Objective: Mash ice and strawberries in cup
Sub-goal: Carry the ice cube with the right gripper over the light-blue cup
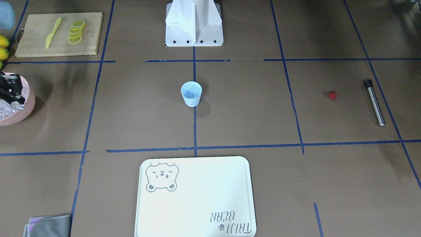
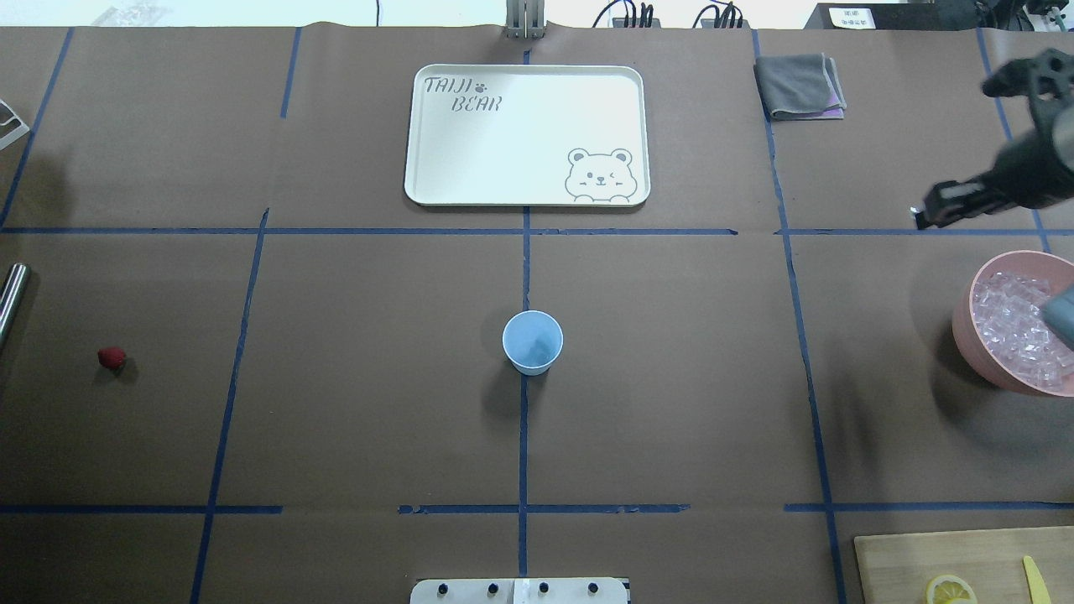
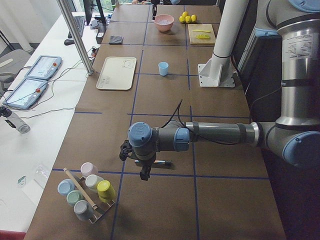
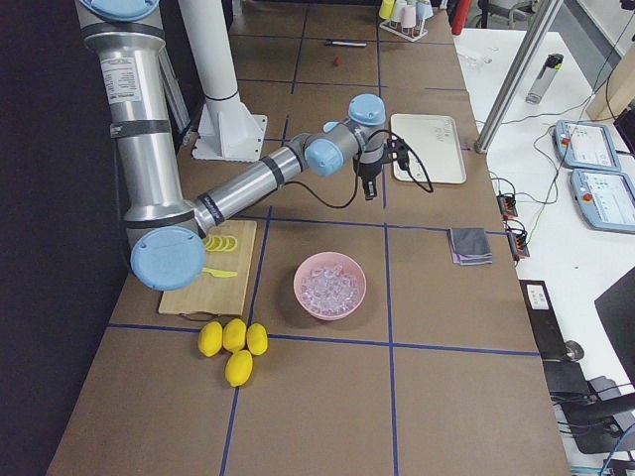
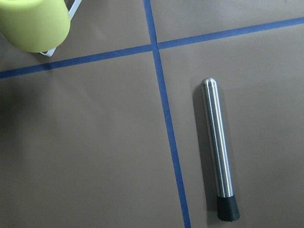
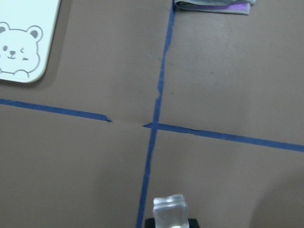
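Observation:
The pale blue cup (image 2: pixel 532 341) stands upright at the table's middle; something faint and glassy lies at its bottom in the front-facing view (image 1: pixel 189 96). One clear ice cube (image 6: pixel 169 209) sits between the fingertips of my right gripper (image 2: pixel 923 216), which is shut on it high above the table, beside the pink bowl (image 2: pixel 965 335) full of ice (image 2: pixel 1019 327). The red strawberry (image 2: pixel 112 358) lies alone far on my left. My left gripper (image 3: pixel 145 172) hovers over a steel muddler (image 5: pixel 219 152); it is open.
A cream bear tray (image 2: pixel 527 134) lies beyond the cup and a grey cloth (image 2: pixel 799 85) to its right. A cutting board (image 1: pixel 59 34) carries lemon slices and a yellow knife, with whole lemons (image 4: pixel 233 342) nearby. A rack of coloured cups (image 3: pixel 87 192) stands by the left gripper.

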`<state>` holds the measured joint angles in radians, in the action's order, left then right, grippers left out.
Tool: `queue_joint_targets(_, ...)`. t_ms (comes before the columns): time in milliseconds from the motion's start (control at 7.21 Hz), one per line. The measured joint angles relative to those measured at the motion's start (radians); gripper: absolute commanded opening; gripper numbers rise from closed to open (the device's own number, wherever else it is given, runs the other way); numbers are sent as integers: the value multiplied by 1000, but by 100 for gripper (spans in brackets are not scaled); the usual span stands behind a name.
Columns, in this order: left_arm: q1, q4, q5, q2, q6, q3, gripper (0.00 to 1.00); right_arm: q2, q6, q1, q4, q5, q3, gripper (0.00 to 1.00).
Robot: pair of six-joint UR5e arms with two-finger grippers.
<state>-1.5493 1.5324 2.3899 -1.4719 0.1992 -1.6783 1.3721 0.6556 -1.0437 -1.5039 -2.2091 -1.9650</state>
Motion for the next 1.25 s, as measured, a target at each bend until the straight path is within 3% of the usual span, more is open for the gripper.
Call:
queue_joint_targets(694, 1, 0, 1, -6, 0, -3, 100, -378, 377, 388, -176, 236, 74, 8)
queue_joint_targets(1249, 5, -1, 2, -5, 0, -2, 100, -616, 605, 579, -212, 403, 280, 11)
